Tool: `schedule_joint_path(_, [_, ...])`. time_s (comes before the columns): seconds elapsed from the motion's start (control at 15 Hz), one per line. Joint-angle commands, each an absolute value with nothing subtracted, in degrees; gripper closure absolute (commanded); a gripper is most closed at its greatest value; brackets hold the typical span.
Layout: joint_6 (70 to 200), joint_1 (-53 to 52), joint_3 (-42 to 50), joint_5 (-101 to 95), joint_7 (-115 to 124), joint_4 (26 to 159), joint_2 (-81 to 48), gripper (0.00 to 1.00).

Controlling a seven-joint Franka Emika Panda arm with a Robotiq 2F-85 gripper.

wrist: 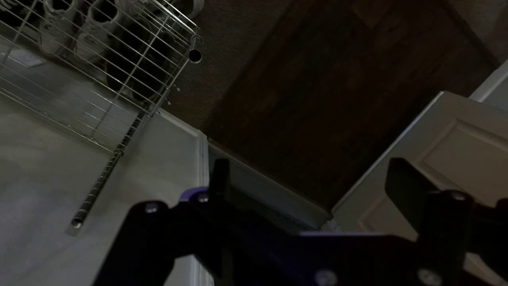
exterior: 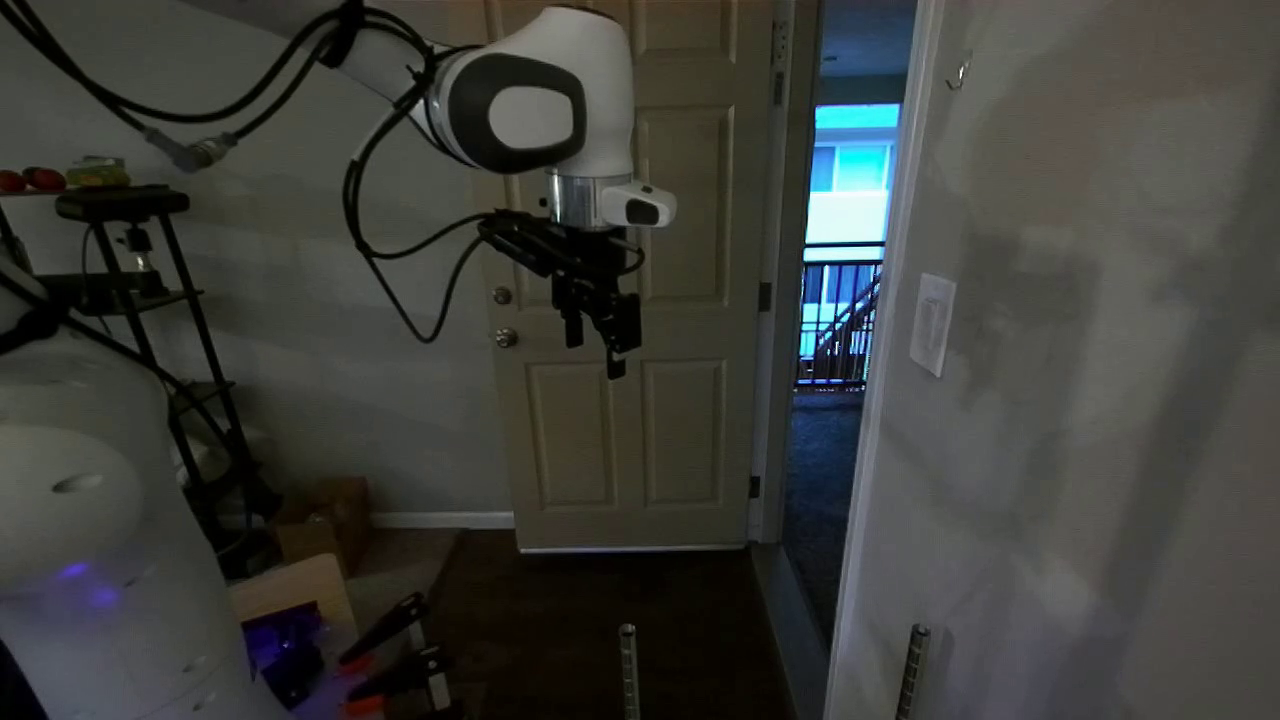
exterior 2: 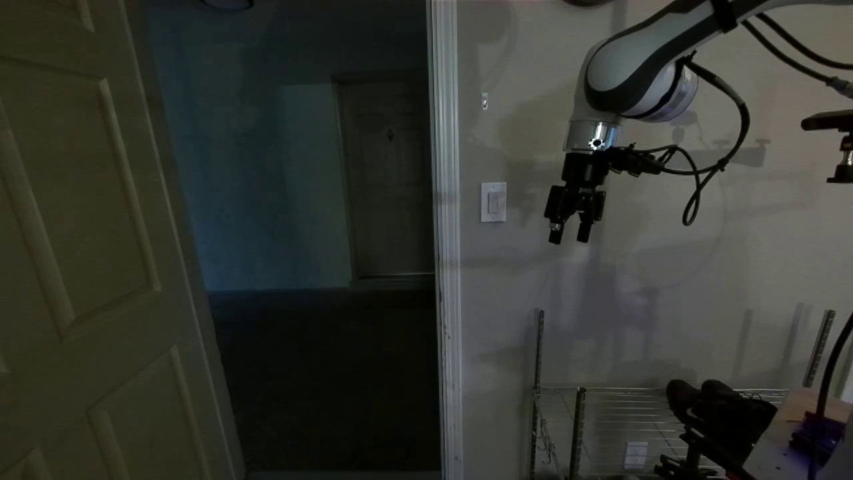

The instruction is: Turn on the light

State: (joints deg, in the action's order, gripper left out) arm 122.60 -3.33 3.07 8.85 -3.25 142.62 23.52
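Observation:
The light's switch is a pale upright wall plate with a rocker, and it shows in both exterior views (exterior: 932, 325) (exterior 2: 493, 202). No lamp that I can tie to it is in view. My gripper (exterior: 595, 352) is black and points down in mid-air in front of the cream door. In an exterior view the gripper (exterior 2: 570, 235) appears to the right of the switch plate, its fingertips slightly lower than the plate. It does not touch the plate. In the wrist view the two fingers (wrist: 309, 172) stand wide apart with nothing between them. The switch is out of the wrist view.
A panelled cream door (exterior: 683, 430) stands open beside a doorway with white trim (exterior 2: 448, 267). A wire rack (exterior 2: 626, 400) with upright posts stands against the wall below, with shoes (wrist: 97, 35) at it. A small hook (exterior: 958, 72) is on the wall above the switch.

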Motion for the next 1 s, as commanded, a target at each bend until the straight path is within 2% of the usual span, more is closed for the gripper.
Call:
schedule_joint_path(0.0, [125.8,-2.9,3.2,9.9,-5.5,142.1,20.5,0.00])
schedule_joint_path(0.2, [131.3,-3.2,3.9,10.9,-7.1,141.3,16.5,0.00])
schedule_joint_path(0.27, [133.3,-3.2,3.9,10.9,-7.5,141.1,15.3,0.23])
schedule_joint_path(0.4, [137.7,-3.2,4.2,11.0,-9.0,139.8,12.0,0.32])
schedule_joint_path(0.93, [153.8,-1.6,3.9,10.5,-12.1,132.3,-0.3,0.85])
